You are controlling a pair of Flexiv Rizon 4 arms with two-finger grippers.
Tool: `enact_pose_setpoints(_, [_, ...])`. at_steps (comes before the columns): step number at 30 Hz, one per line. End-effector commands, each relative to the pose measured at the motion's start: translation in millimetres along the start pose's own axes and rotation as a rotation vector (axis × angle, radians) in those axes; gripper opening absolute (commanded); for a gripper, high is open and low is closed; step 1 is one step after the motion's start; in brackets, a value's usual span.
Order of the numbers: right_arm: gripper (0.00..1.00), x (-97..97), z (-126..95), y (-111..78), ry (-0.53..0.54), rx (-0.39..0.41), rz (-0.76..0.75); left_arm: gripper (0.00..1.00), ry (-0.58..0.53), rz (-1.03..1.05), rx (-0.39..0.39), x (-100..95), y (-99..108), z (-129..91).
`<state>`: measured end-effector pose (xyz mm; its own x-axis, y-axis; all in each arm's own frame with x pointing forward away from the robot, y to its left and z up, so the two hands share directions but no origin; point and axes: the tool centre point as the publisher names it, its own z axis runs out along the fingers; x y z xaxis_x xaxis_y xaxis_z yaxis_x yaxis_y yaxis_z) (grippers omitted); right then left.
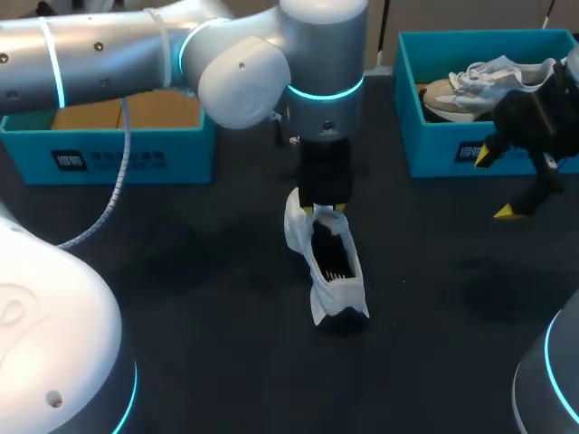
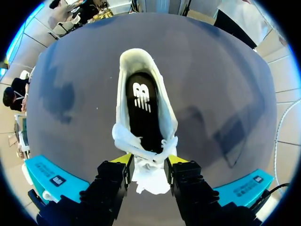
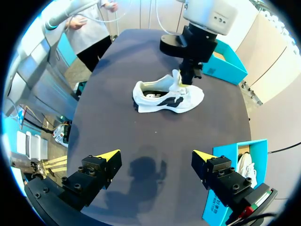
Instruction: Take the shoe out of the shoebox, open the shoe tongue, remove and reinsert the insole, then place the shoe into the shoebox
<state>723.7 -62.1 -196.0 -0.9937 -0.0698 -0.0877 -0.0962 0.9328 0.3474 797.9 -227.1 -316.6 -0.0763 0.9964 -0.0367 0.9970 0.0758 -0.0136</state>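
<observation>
The white shoe (image 1: 330, 262) lies on the dark bench (image 1: 181, 289) at the centre of the head view, out of the teal shoebox (image 1: 434, 158) at upper right. The left tool (image 2: 147, 161) is closed narrowly on the tongue (image 2: 150, 181), apparently pinching it from both sides, though the contact is partly hidden. Opening the tongue looks like the step in hand. The black insole (image 2: 141, 106) shows inside. The right tool (image 1: 496, 183) hangs wide open and empty at the right edge. Next, I judge, it must reach in for the insole while the tongue is held back.

Dark table (image 1: 181, 271): shoe (image 1: 330, 262), two shoeboxes (image 1: 109, 154) (image 1: 452, 154)
</observation>
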Motion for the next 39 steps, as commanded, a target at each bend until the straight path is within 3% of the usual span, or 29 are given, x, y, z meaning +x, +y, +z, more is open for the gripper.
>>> enact_pose_setpoints(1, [1.0,-0.7,0.8,0.5,0.001,0.003,0.0,0.42,-0.004,0.014,0.011,3.5,-9.7,5.8])
enact_pose_setpoints(5, [1.0,-0.7,0.8,0.5,0.001,0.003,0.0,0.4,0.004,0.023,0.019,3.5,-13.2,6.8])
enact_pose_setpoints(14, [1.0,-0.7,0.8,0.5,0.001,0.003,0.0,0.38,-0.024,0.015,-0.005,-5.2,0.5,-6.6])
enact_pose_setpoints(20, [1.0,-0.7,0.8,0.5,0.001,0.003,0.0,0.35,-0.023,0.054,0.033,-7.3,-21.0,1.0])
enact_pose_setpoints(22, [1.0,-0.7,0.8,0.5,0.001,0.003,0.0,0.24,-0.021,0.053,0.033,-7.0,-26.3,3.6])
enact_pose_setpoints(26, [1.0,-0.7,0.8,0.5,0.001,0.003,0.0,0.28,-0.023,0.036,0.059,-4.7,-34.4,6.5])
enact_pose_setpoints(30, [1.0,-0.7,0.8,0.5,0.001,0.003,0.0,0.22,-0.025,0.023,0.071,-1.4,-42.2,7.4])
enact_pose_setpoints(39, [1.0,-0.7,0.8,0.5,0.001,0.003,0.0,0.24,-0.016,-0.004,0.044,-2.4,-32.0,-1.8])
